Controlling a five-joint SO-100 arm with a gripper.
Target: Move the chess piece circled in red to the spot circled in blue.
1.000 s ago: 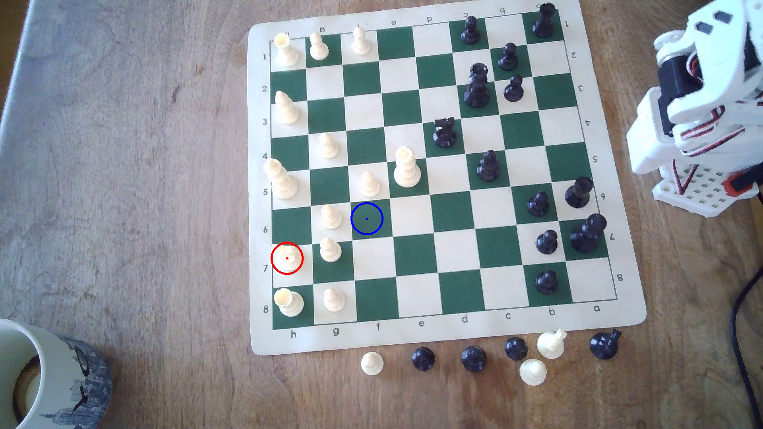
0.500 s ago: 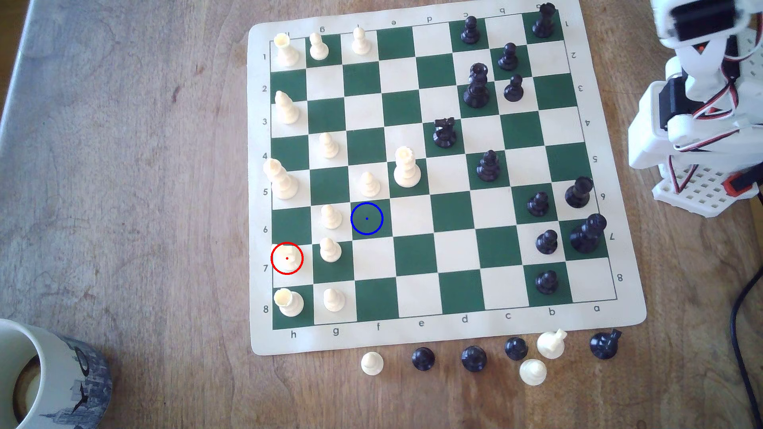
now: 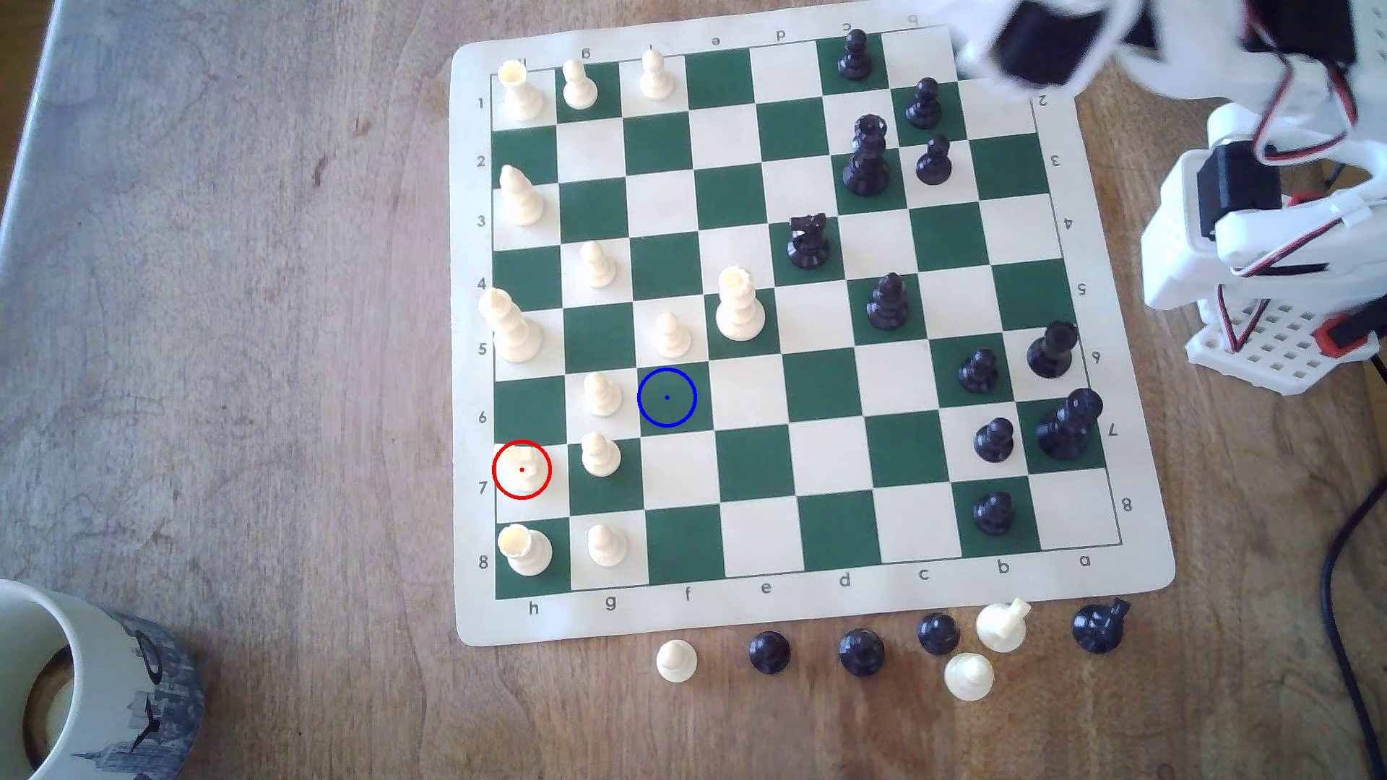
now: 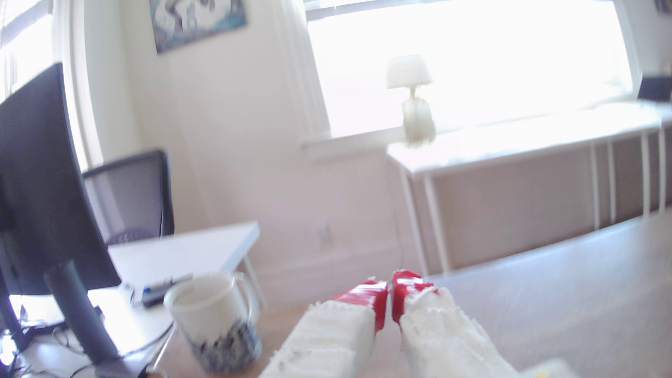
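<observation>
Exterior view: the chess piece circled in red [image 3: 522, 471] stands on a cream square at the edge of the board [image 3: 758, 480] on the exterior view's left, in the row marked 7, untouched. A cream rook [image 3: 525, 550] sits on the next square toward the near edge and a cream pawn [image 3: 600, 454] just beside it on the other side, so access looks tight. The spot circled in blue [image 3: 666, 397] is a bare dark green square, inward to the right and one row farther away, with cream pawns on the neighbouring squares. The arm [image 3: 1051, 45] shows as a motion-blurred mass over the far corner on the exterior view's right, well apart from the piece; I judge the reach has barely begun. Wrist view: the gripper [image 4: 389, 290] points out level into the room, past a mug [image 4: 214, 323], its red-tipped jaws pressed nearly together with nothing between them. They will need to spread before descending.
</observation>
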